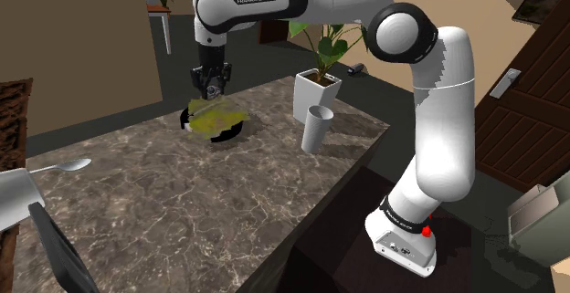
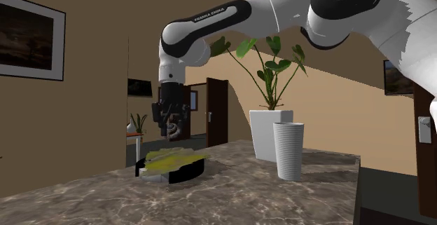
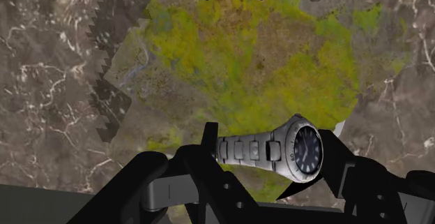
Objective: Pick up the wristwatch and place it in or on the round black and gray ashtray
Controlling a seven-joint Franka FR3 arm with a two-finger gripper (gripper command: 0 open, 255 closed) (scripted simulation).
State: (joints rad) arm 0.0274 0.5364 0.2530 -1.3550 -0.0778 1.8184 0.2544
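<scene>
White arm (image 1: 443, 109) w/ blk joints (image 1: 399, 34)

A dark brown, pale-veined marble countertop (image 1: 183, 200) stretches across the foreground. Plain tan walls (image 1: 82, 45) rise behind it, above a dark grey floor (image 1: 498, 204). A dark brown panelled wooden door (image 1: 530, 109) stands at the shoulder view's right. In the second exterior view a black-framed dark picture (image 2: 24, 38) hangs on the left wall, and a dark brown open door (image 2: 217, 111) shows farther back. The light is hard and uneven.

Dark marbled counter (image 1: 183, 200). On it: ashtray (image 1: 226, 135), black rim, yellow-green top; white cup (image 1: 316, 127) just beside white planter (image 1: 316, 95); spoon (image 1: 64, 166) well apart, shoulder view's left.
</scene>
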